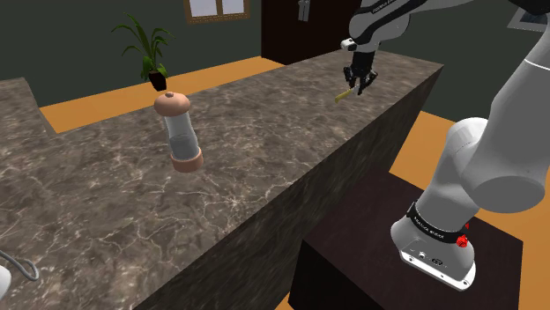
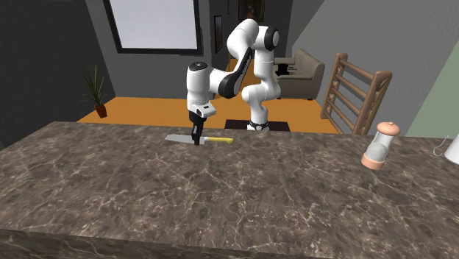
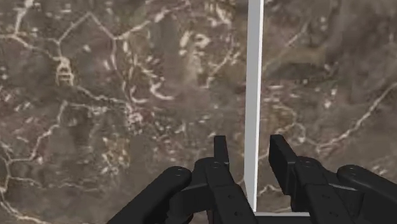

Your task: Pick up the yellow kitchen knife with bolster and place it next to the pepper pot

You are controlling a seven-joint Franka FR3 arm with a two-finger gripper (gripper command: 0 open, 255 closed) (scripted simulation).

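**Zero of the two steps done: knife straddled, not grabbed yet**

Quick status for anyone following along. The yellow-handled kitchen knife [image 2: 218,140] is standing on edge on the dark marble counter [image 2: 221,213], at its far edge in the second exterior view. The grey blade points to that view's left and the handle to its right.

The black gripper [image 2: 196,137] is down right over the knife, roughly where the blade meets the handle. In the wrist view the two fingers [image 3: 221,153] stand apart with the pale blade running up between them. I can see a sliver of counter on each side of the blade, so the gripper is parted around the knife and has hold of nothing.

The pepper pot [image 2: 380,146] is way over on the second exterior view's right, well apart from the knife. The shoulder view agrees: the pot is on the left stretch of counter, and the gripper and knife are far off to the upper right.

My read on progress:
- The approach looks finished, because the gripper is lined up and low.
- The pick itself isn't done, since the fingers haven't closed on anything and the knife isn't off the surface.
- Left to do: close on the knife, lift it, carry it the long way along the counter, and set it down just beside the pot.

So most of the job is ahead, I'd say.
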